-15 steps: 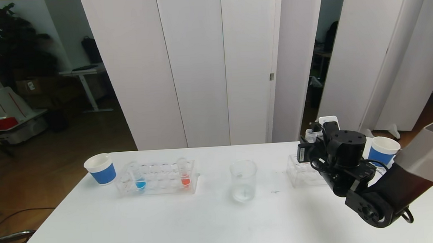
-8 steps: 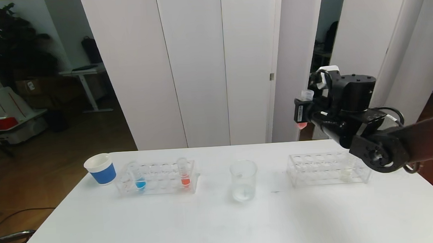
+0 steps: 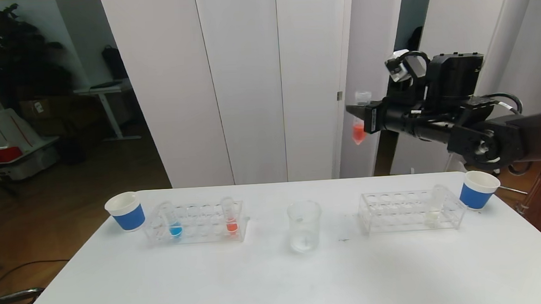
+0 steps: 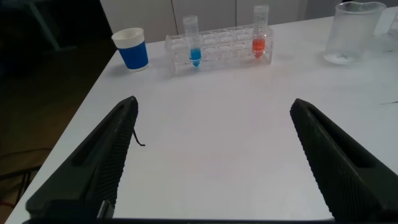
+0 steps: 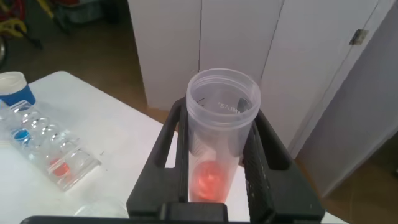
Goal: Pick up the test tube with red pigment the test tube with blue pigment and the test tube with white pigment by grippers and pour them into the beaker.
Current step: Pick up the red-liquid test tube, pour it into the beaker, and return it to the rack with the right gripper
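Moved: right gripper [image 3: 360, 119] has risen above the surface's far-right edge.
Fingers: clamped on red-pigment test tube [image 3: 358, 125]; left gripper [image 4: 211, 149] wide.
Risk: tilting before reaching beaker [image 3: 304, 225] spills pigment.

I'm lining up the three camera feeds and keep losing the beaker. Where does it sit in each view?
Head view: the beaker stands mid-table, between the two tube racks.
Left wrist view: the same beaker is in the far corner, beyond the rack's red-liquid end.
Right wrist view: only a faint clear rim low at the picture's edge, possibly it; I cannot tell.
Shared landmark: the rack with blue and red tubes.
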